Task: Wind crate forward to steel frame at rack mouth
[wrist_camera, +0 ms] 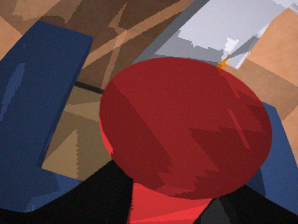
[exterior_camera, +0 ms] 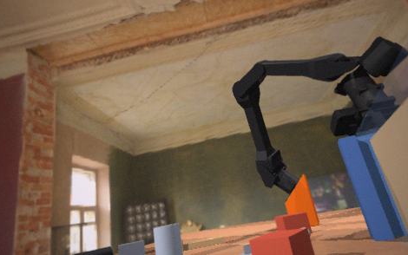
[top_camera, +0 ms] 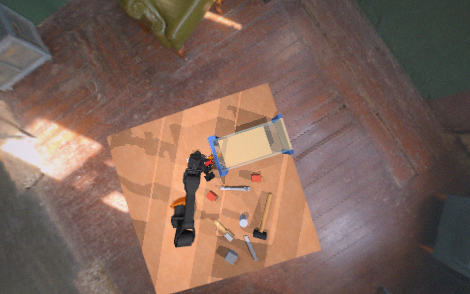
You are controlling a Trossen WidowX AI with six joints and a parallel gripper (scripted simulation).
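My gripper [top_camera: 208, 165] [wrist_camera: 161, 162] is shut on the red-knobbed winch handle, just outside the rack mouth. The handle's round red knob [top_camera: 208, 163] [wrist_camera: 185, 125] fills the middle of the wrist view and hides its lower end, so I cannot see whether the key is in the hole. A pale metal part, probably the winch [wrist_camera: 215, 30], shows behind the knob; the arm covers it from above. The cream crate [top_camera: 244, 147] lies inside the clear-panelled cubby, near the blue steel frame [top_camera: 214, 150] [exterior_camera: 377, 191]; I cannot tell whether they touch. No tilt is visible from above.
Red blocks [top_camera: 211, 196] [top_camera: 256, 177] and a spanner [top_camera: 235, 188] lie near the rack. A hammer [top_camera: 265, 215], white cylinder [top_camera: 243, 220], brush [top_camera: 223, 228], metal bar [top_camera: 250, 248] and grey block [top_camera: 231, 256] lie farther off. An orange panel [exterior_camera: 300, 204] stands beside the arm's base.
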